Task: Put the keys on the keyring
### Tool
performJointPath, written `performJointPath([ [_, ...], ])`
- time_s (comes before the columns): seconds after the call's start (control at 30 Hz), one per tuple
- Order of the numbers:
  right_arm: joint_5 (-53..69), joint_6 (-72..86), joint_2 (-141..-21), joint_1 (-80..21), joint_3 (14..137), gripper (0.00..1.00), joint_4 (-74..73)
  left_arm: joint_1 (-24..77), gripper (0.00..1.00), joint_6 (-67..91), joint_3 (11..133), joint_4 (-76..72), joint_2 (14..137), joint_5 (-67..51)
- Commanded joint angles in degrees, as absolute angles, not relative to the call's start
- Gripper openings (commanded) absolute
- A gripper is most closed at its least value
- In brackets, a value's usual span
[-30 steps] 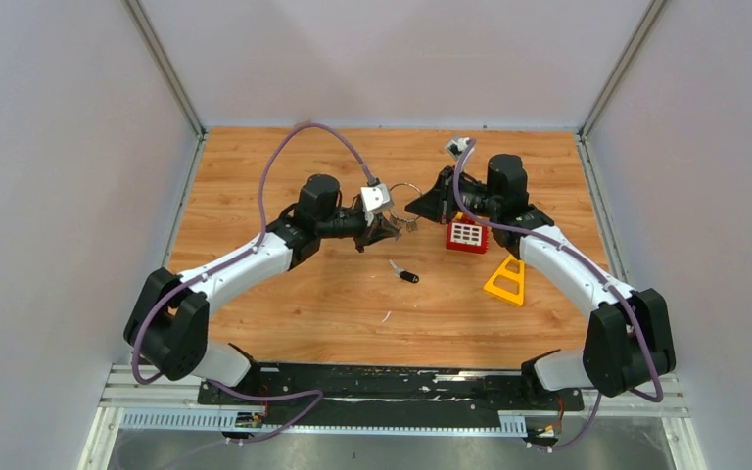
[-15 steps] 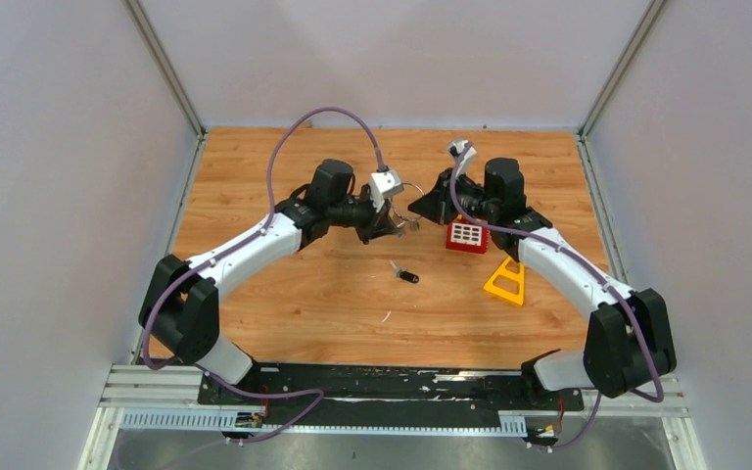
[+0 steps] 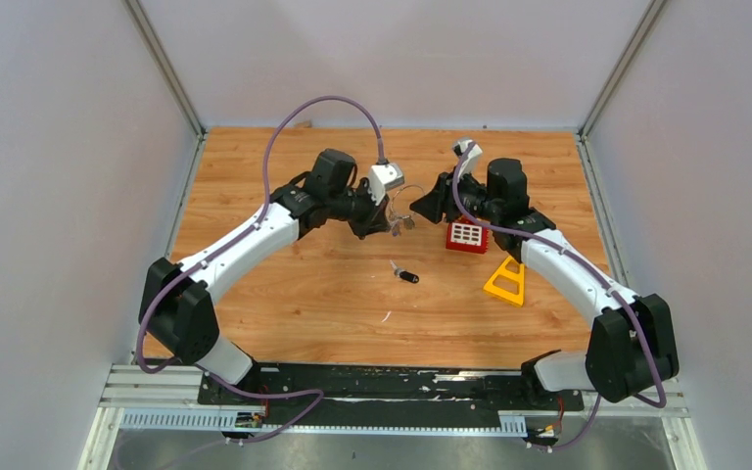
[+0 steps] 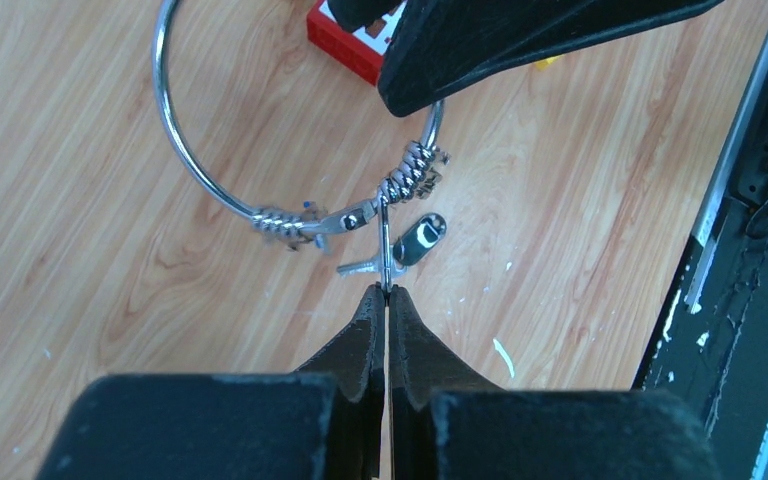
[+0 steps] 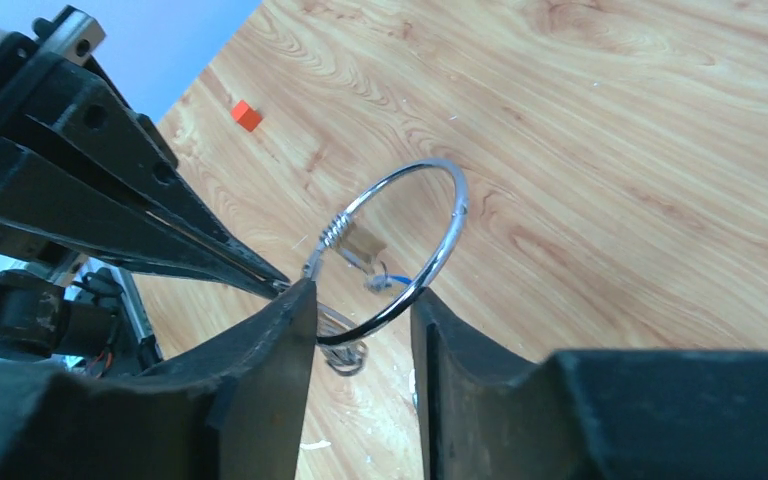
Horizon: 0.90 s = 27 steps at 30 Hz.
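Observation:
The keyring [image 3: 406, 189] is a thin silver wire ring held in the air between my two grippers. My left gripper [image 4: 386, 291] is shut on a thin wire end of the ring, beside its coiled wire wraps [image 4: 412, 172]. My right gripper [image 5: 360, 318] is partly open around the ring [image 5: 457, 215], which passes between the inner pads. A bit of blue shows on the ring [image 5: 392, 278]. The key [image 3: 405, 273], with a silver blade and black head, lies on the table below the grippers. It also shows in the left wrist view [image 4: 419, 240].
A red block with a white grid [image 3: 467, 235] stands under the right arm, and a yellow triangular frame [image 3: 505, 281] lies to its front right. A tiny orange bit [image 5: 247, 115] lies on the wood. White flecks mark the table in front.
My left arm has swung back and to the right, turning its gripper almost in place at the ring. The right arm and the key on the table have barely moved.

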<state>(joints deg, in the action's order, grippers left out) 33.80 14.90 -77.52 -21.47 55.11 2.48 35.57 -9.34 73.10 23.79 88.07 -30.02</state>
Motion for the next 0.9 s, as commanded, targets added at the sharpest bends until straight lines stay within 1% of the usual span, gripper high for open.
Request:
performJointPath([
  [0.0,32.6,14.3,-75.8,-20.9,55.6,0.43,2.6,35.4,0.00,-11.6,78.0,31.5,86.2,-28.0],
  [0.3,33.0,12.2,-75.9,-20.3,56.1,0.58,1.7,35.5,0.00,-15.1,84.4,43.1,87.6,-22.9],
  [0.47,34.4,11.3,-76.4,-19.9,56.4,0.62,1.6,35.5,0.00,-14.7,86.4,45.9,87.3,-21.2],
  [0.63,43.5,9.6,-76.5,-19.9,54.7,0.62,6.7,35.5,0.00,-14.9,89.2,48.9,88.0,-22.1],
  [0.87,58.8,7.3,-77.2,-19.7,54.1,0.62,11.9,35.6,0.00,-21.2,91.0,53.2,87.7,-24.1],
])
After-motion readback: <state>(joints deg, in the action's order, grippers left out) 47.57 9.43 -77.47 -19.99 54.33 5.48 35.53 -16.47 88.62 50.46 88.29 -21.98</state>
